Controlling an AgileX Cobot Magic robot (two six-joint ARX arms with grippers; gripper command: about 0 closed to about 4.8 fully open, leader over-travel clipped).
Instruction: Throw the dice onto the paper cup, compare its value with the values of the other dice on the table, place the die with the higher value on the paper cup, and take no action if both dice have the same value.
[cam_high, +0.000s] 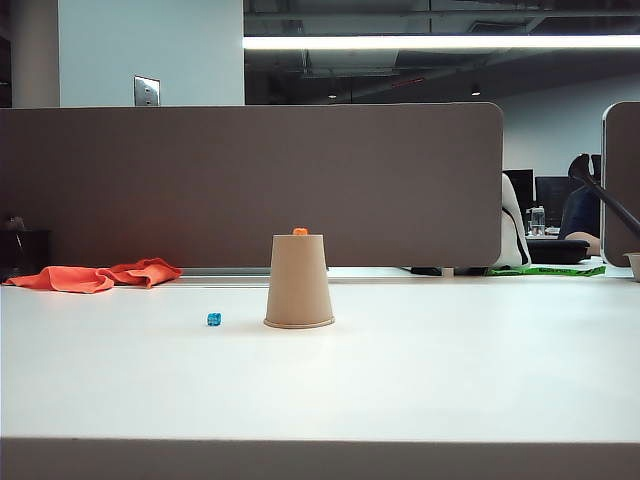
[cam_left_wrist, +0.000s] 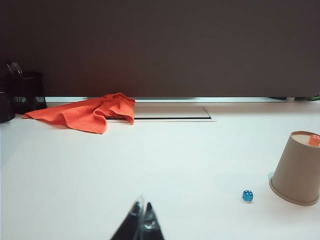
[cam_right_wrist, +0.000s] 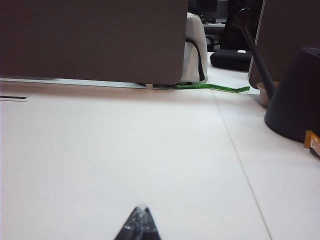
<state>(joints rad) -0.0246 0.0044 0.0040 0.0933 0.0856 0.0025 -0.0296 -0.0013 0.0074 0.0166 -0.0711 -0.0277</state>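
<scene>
Exterior view first, from left to right: an orange cloth (cam_high: 98, 276) lies crumpled at the far left of the white table (cam_high: 420, 370), against the brown partition (cam_high: 250, 180). Right of it and nearer the camera, the blue die (cam_high: 214, 319) sits on the table, just left of the paper cup (cam_high: 299, 283). The cup stands upside down near the centre of the frame, rim on the table, and the orange die (cam_high: 300, 231) rests on its upturned base. Neither arm shows here.

From the left wrist camera, a black mesh pen holder (cam_left_wrist: 26, 92) stands at the left edge, then the orange cloth, and the left gripper (cam_left_wrist: 141, 216) at the bottom centre has its fingertips pressed together on nothing. Blue die and cup lie at the lower right.

From the right wrist camera, the right gripper (cam_right_wrist: 139, 216) at bottom centre is likewise pressed together, empty, over bare table; a dark cone-shaped object (cam_right_wrist: 295, 95) stands at the right edge.
</scene>
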